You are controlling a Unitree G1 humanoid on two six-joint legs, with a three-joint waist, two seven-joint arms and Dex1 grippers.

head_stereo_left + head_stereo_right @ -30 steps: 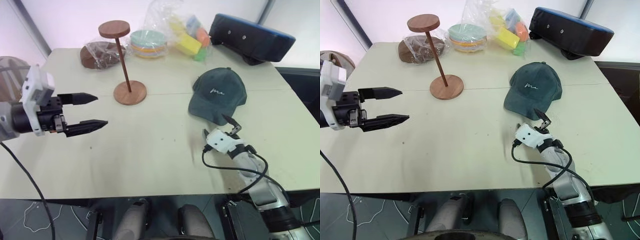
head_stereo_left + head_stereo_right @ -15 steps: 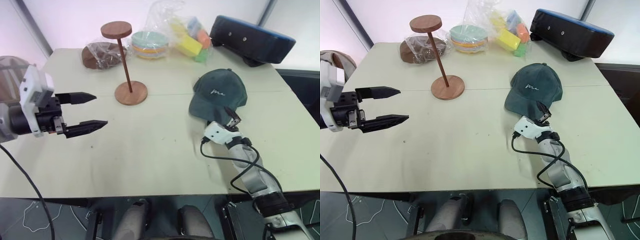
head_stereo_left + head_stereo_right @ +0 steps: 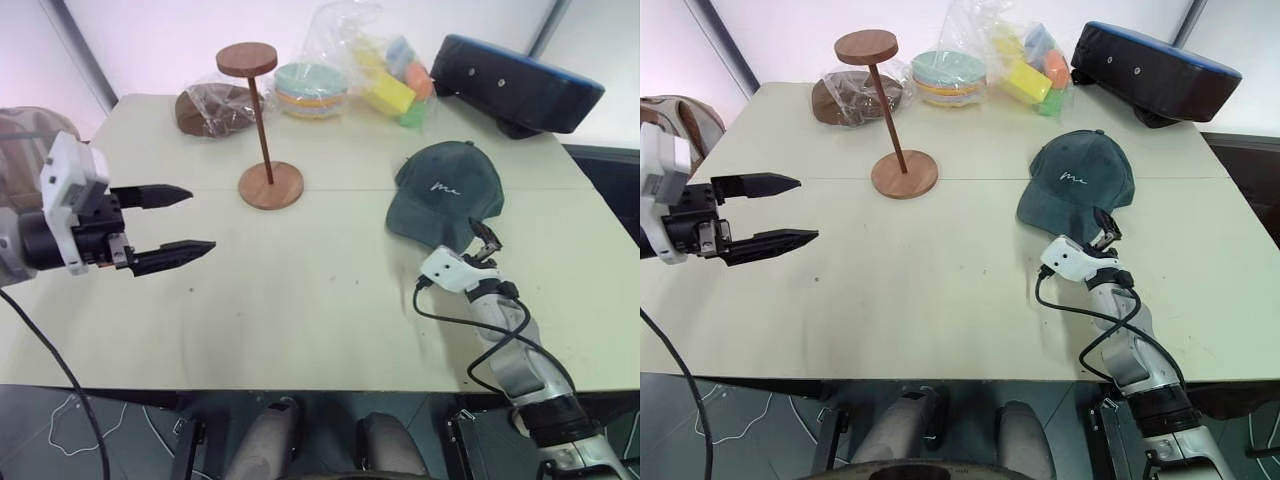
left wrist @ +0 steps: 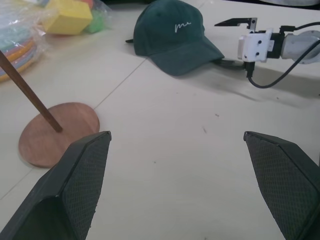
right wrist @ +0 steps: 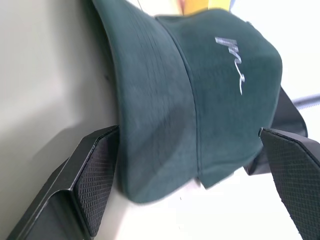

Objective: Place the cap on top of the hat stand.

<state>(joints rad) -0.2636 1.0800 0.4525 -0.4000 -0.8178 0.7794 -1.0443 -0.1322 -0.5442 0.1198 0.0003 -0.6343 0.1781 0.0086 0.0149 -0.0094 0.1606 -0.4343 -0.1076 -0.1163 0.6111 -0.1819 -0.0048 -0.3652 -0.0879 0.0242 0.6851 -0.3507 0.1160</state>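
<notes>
A: Where's the cap [image 3: 444, 201]?

B: On the table, well right of the hat stand [image 3: 262, 130]. My right gripper [image 5: 190, 167] spans its brim, jaws wide.

A: Risk?

B: I might pinch 1 soft edge; it slips.

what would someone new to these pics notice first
Probably the dark teal cap lying on the pale table, with the right gripper open and its fingers on either side of the brim. Next, the tall wooden hat stand towards the table's far left, its top disc bare. The left gripper hangs open above the table's left side, holding nothing.
</notes>
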